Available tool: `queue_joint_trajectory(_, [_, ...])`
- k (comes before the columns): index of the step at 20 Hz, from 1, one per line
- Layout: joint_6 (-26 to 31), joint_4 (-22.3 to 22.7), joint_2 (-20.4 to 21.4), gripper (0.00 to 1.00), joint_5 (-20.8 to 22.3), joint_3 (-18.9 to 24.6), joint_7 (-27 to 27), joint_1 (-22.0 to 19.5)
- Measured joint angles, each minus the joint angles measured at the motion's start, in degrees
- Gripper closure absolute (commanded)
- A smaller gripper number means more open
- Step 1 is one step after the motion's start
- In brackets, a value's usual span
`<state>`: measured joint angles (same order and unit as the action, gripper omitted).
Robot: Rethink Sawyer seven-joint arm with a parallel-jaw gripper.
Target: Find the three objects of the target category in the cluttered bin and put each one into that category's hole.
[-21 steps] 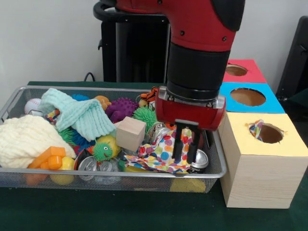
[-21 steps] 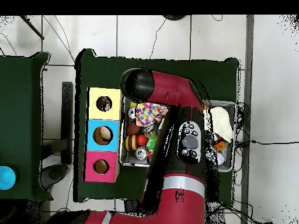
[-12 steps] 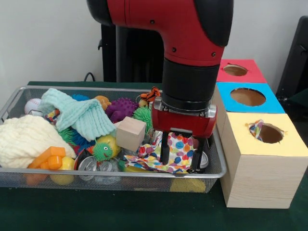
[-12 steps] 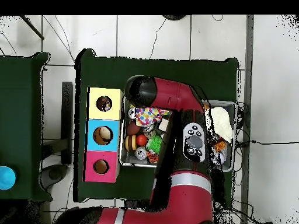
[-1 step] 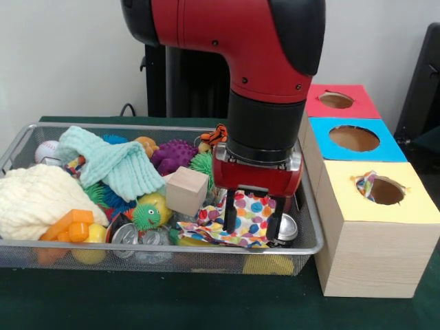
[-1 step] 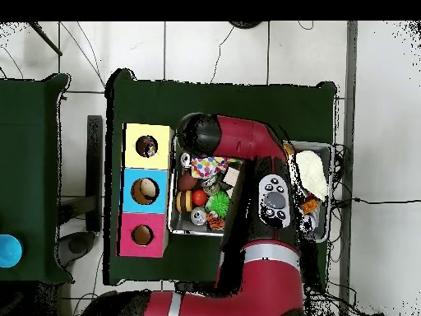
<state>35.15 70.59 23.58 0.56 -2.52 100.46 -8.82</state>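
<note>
A polka-dot cloth [image 5: 242, 218] lies crumpled at the right end of the wire bin [image 5: 172, 256]; from overhead the polka-dot cloth [image 6: 208, 165] peeks out beside the arm. My gripper [image 5: 252, 223] is down over it, open, with one finger on each side of the fabric. A mint cloth [image 5: 113, 165] and a cream knitted cloth [image 5: 34, 199] rest at the bin's left. The yellow box [image 5: 377, 220] stands right of the bin, and a scrap of patterned cloth [image 5: 368, 184] shows in its hole. In the overhead view the arm hides the gripper.
Blue box [image 5: 354, 155] and red box [image 5: 344, 110] stand behind the yellow one. The bin also holds a wooden block [image 5: 185, 190], cans [image 5: 127, 234], spiky balls [image 5: 175, 155], orange blocks [image 5: 69, 225] and a baseball [image 5: 45, 149].
The fingers, close together a second ago, have spread apart. The gripper has shifted slightly left and lowered onto the polka-dot cloth.
</note>
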Motion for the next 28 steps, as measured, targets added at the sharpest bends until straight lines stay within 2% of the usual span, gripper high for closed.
queue_joint_trajectory(17, [-2.0,6.45,-0.16,0.0,2.62,2.03,0.0,-1.93])
queue_joint_trajectory(28, [-2.92,7.58,-0.48,0.0,6.04,2.06,0.0,-2.88])
